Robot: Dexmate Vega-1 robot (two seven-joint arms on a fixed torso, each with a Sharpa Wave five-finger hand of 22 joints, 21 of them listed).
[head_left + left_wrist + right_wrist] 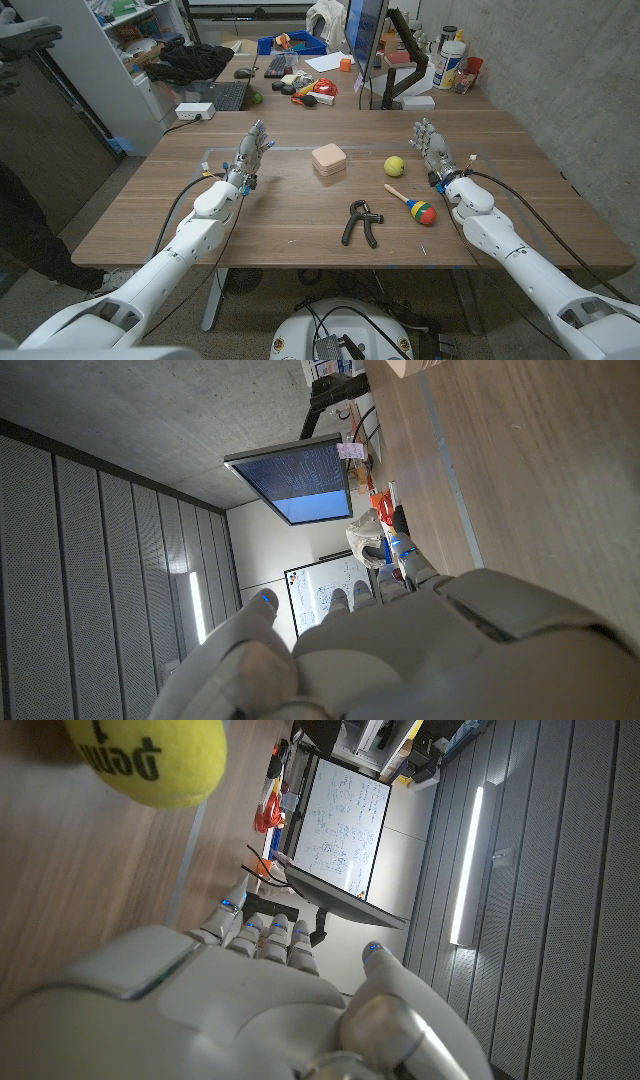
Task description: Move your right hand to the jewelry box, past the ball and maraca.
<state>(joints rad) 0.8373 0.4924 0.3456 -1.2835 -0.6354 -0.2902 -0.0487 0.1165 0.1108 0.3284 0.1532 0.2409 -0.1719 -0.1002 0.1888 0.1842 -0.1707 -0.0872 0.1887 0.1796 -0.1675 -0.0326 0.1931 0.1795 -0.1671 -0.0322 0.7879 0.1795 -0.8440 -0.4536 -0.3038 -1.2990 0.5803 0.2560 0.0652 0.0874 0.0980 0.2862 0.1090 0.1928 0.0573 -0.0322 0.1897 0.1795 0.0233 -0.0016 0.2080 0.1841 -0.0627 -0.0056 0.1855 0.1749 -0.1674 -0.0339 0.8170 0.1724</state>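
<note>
Right hand (432, 148) parked at 3 o'clock, fingers loosely spread, holding nothing. Jewelry box (329, 160) dead centre, tennis ball (394, 166) and maraca (412, 204) sitting between them. Left hand (251, 153) spread too, at 9 o'clock.

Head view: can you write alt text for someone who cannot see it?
Two white robot arms reach over a wooden table, left robot hand and right robot hand both empty. Between them lie a pink jewelry box, yellow ball, colourful maraca and black hand gripper.

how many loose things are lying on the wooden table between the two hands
4: jewelry box at centre, ball to its right, maraca nearer the robot, hand grip trainer nearest.
</note>
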